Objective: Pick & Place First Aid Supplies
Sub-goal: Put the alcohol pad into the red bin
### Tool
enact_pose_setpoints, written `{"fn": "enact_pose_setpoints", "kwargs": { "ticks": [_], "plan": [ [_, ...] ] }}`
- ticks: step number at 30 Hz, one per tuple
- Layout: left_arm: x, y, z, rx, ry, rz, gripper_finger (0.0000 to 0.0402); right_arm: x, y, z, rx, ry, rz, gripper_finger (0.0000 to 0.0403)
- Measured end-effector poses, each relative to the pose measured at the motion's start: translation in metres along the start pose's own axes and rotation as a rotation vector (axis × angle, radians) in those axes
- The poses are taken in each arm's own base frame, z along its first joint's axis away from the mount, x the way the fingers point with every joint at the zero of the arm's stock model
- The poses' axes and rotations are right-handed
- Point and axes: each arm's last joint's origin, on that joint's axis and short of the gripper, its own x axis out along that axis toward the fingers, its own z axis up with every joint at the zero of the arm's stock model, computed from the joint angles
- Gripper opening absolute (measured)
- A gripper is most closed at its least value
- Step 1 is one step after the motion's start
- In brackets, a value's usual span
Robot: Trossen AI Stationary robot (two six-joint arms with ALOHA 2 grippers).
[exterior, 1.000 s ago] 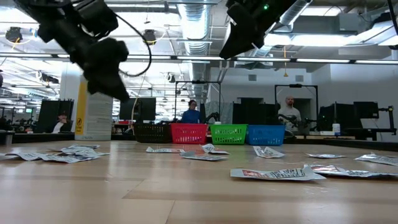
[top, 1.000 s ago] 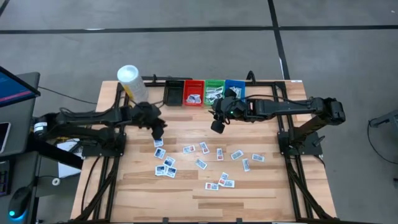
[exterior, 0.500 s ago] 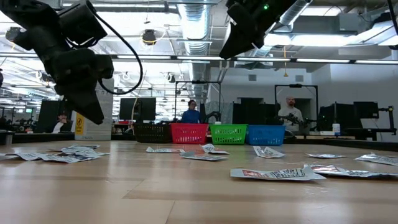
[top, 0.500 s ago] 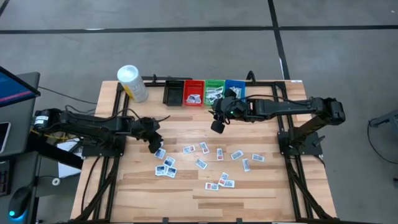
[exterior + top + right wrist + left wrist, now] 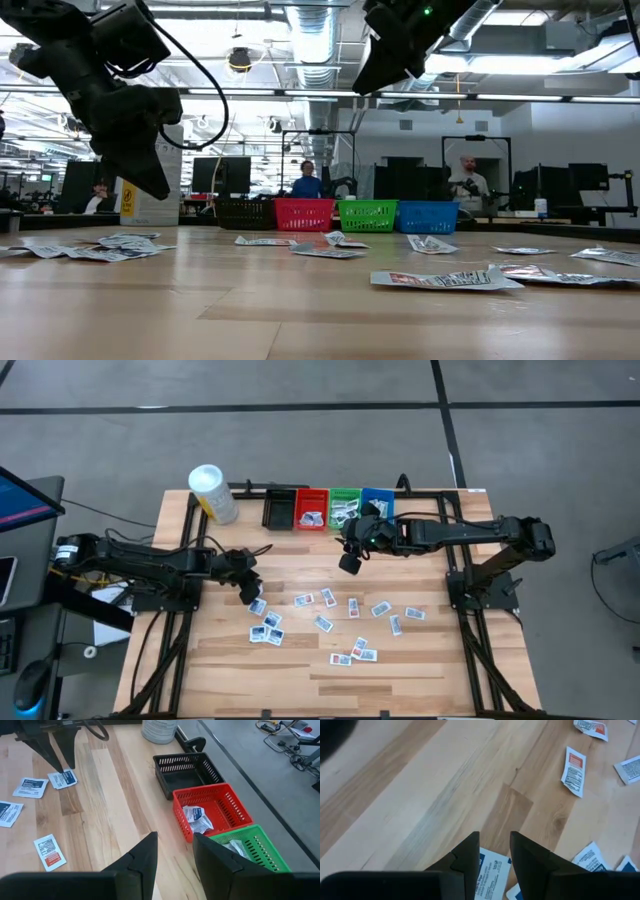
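Left tool (image 5: pixel 250 591) low over the packets, right tool (image 5: pixel 350 563) parked higher up near the bins.

Left tool fingers (image 5: pixel 470 857) slightly apart, nothing clamped; a blue-print packet (image 5: pixel 487 877) lies on the tabletop (image 5: pixel 300 670) right below its tips. Right tool fingers (image 5: pixel 145 855) also apart, empty; red bin (image 5: pixel 212 810) with packets just ahead of it, remaining packets (image 5: pixel 330 622) scattered on the tabletop below and beyond it.

Bright, even light from overhead ceiling fixtures (image 5: pixel 240 60). Soft, short shadows on the pale wooden surface (image 5: pixel 300 650). Mild glare along the surface in the low view. Blurred foreground there, sharper room behind. Dark and out of focus near the left pincer (image 5: pixel 494 851).
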Motion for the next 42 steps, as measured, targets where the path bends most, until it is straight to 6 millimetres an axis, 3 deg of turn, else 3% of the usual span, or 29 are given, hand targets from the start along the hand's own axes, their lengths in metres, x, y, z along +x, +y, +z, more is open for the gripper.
{"fn": "enact_pose_setpoints", "kwargs": {
  "ticks": [15, 23, 42],
  "plan": [
    [-0.002, 0.0, 0.001, -0.003, -0.011, -0.013, 0.0108, 0.0, 0.0, 0.0, -0.002, -0.001, 0.0, 0.0118],
    [-0.013, -0.003, 0.002, -0.048, 0.006, -0.14, 0.0108, 0.0, 0.0, 0.0, -0.006, -0.002, -0.001, 0.0118],
    [-0.01, 0.007, -0.014, -0.082, 0.162, 0.023, 0.0108, 0.0, 0.0, 0.0, -0.008, -0.005, 0.0, 0.0118]
  ]
}}
